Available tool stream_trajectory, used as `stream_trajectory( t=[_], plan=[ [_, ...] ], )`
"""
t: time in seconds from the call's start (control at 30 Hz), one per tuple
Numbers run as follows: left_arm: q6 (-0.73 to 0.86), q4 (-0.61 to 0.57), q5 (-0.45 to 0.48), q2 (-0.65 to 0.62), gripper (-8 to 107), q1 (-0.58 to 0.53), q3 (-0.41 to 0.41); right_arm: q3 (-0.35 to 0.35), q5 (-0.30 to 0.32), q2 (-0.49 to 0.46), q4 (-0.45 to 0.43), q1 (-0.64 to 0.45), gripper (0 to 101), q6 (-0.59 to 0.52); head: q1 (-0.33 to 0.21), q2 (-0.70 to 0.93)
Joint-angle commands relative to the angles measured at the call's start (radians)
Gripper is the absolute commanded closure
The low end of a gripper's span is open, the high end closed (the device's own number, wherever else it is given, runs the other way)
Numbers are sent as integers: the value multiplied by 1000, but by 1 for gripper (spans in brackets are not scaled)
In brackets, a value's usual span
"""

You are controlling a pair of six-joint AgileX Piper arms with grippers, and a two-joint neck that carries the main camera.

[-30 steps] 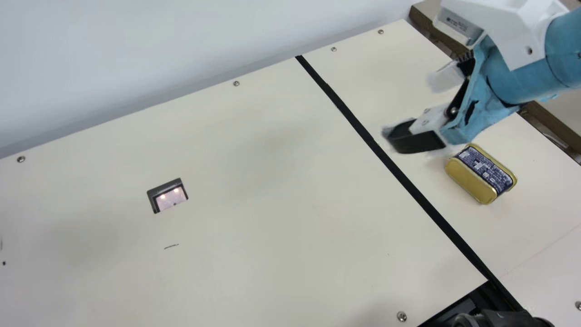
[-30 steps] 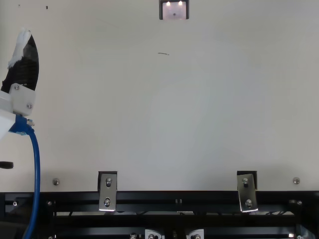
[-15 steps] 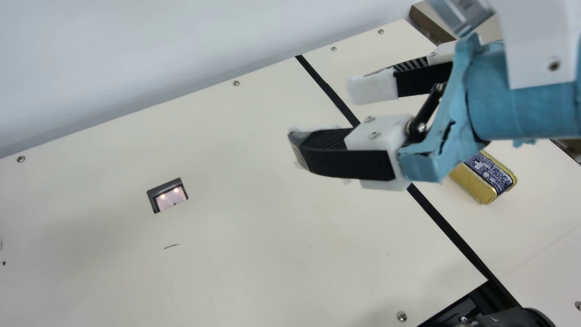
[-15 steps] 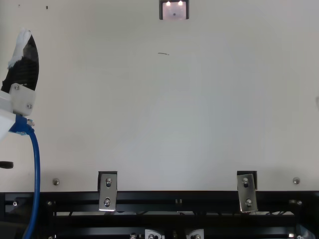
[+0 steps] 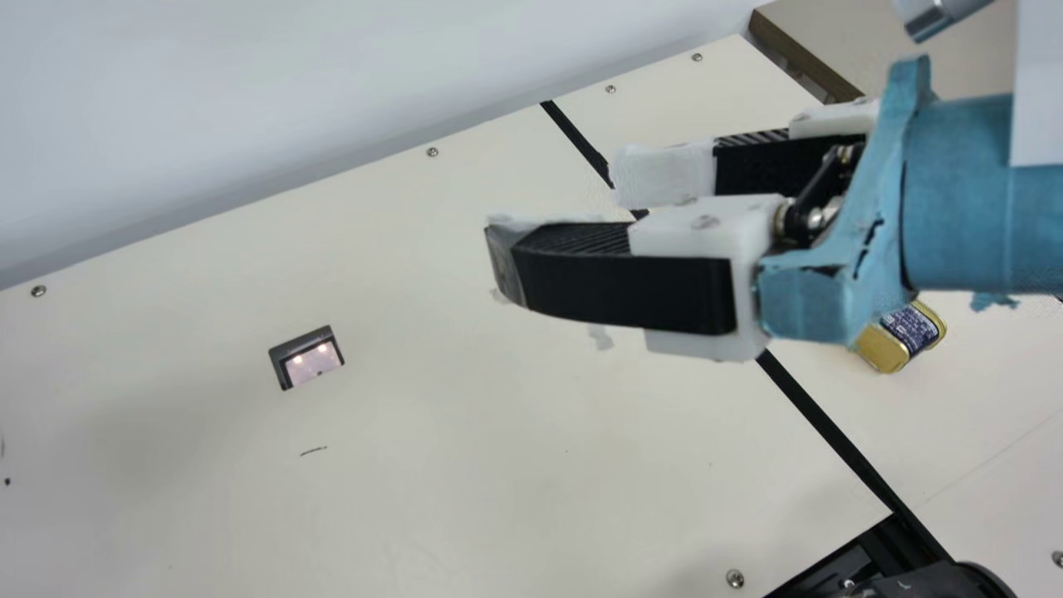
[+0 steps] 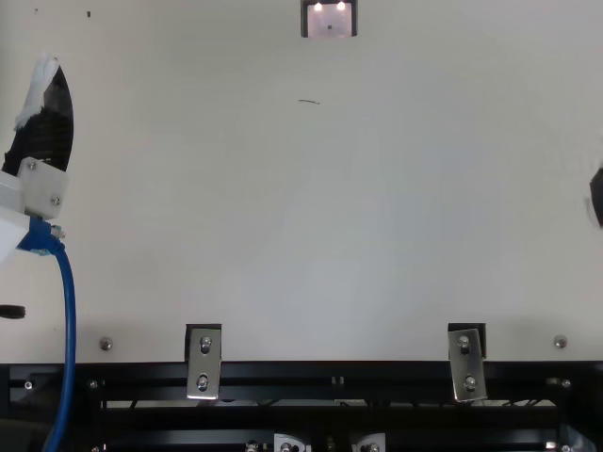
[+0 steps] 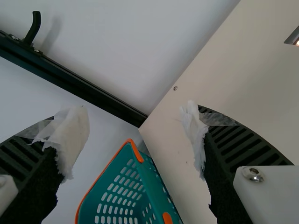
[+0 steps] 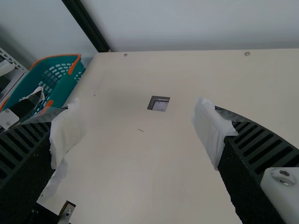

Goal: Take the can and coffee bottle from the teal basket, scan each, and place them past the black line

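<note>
My right gripper [image 5: 573, 218] hangs open over the black line [image 5: 812, 415] in the main view, with nothing between its fingers. The gold can [image 5: 882, 349] with a dark blue label lies on the table to the right of the line, partly covered by that gripper. My left gripper [image 6: 42, 118] is at the left edge of the top view. In its wrist view the left gripper [image 7: 133, 135] is open, near the teal basket [image 7: 152, 186]. The right gripper [image 8: 139, 134] stands wide in its wrist view, where the basket [image 8: 70, 84] sits at upper left.
A scanner window [image 5: 312, 364] is set into the cream table [image 5: 465, 415]. Metal brackets [image 6: 203, 363] and a black frame [image 6: 311, 374] run along the table's near edge. A pale wall [image 5: 291, 91] stands behind.
The right gripper has moved left from above the can's side to over the black line, its fingers staying apart; one fingertip now enters the top view's right edge. The left arm has kept still.
</note>
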Motion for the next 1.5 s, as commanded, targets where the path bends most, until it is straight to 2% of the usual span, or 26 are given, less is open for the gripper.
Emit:
stream_trajectory(
  t=[0.0,0.17,0.33,0.87,1.17,1.47],
  plan=[
    [0,0,0,0,9,0,0,0,0,0,0,0,0,0,-27,-14],
    [0,0,0,0,9,0,0,0,0,0,0,0,0,0,-24,21],
    [0,0,0,0,9,0,0,0,0,0,0,0,0,0,-36,182],
    [0,0,0,0,9,0,0,0,0,0,0,0,0,0,-213,854],
    [0,0,0,0,9,0,0,0,0,0,0,0,0,0,-242,1140],
    [0,0,0,0,9,0,0,0,0,0,0,0,0,0,-243,1167]
  ],
)
